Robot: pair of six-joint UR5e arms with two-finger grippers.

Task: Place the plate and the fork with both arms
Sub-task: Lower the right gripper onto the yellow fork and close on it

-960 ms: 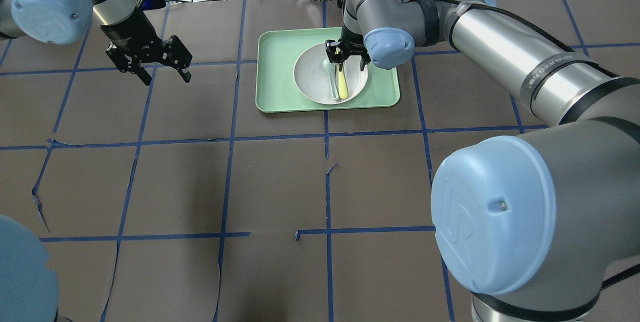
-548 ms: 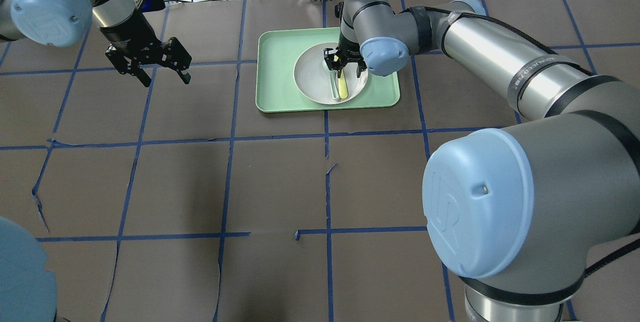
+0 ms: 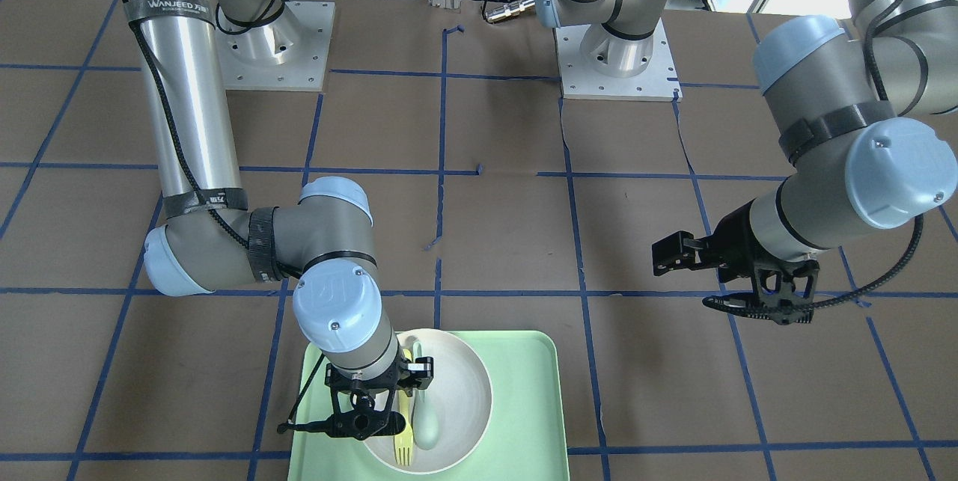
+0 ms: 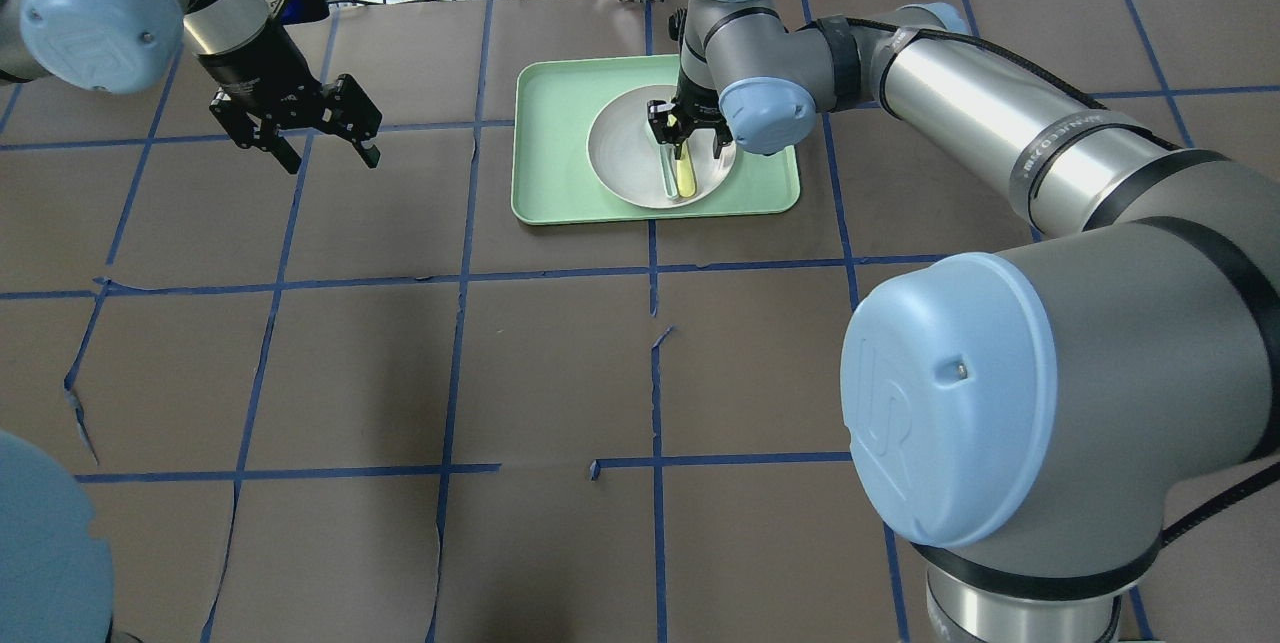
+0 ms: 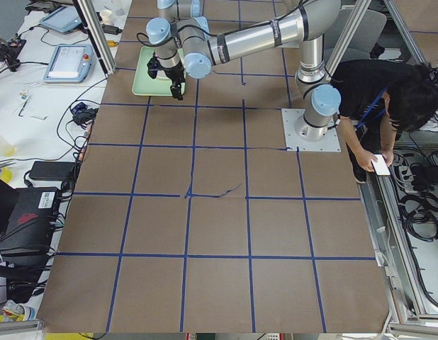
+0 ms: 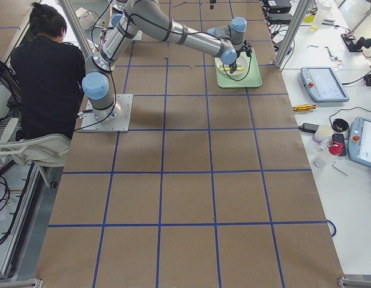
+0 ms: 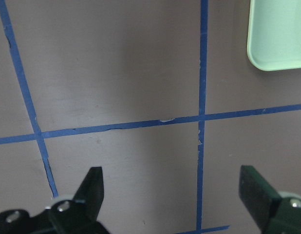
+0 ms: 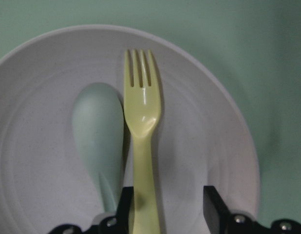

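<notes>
Yellow fork (image 8: 142, 146) beside a spoon (image 8: 97, 131) on the white plate (image 8: 209, 146).
Right claw (image 8: 167, 197) apart astride the fork's handle, perhaps touching it; left claw (image 7: 172, 187) apart above the tabletop (image 7: 116, 73).

The surface (image 4: 560, 373) is brown paper crossed by a grid of blue tape and torn in a few places. A mint-green tray (image 4: 550, 153) lies flat on it, directly under the right fingers (image 8: 215, 207). Below the left fingers (image 7: 92, 190) two tape lines cross, with the tray off to one side. Metal base plates (image 3: 310, 54) sit far behind both.
</notes>
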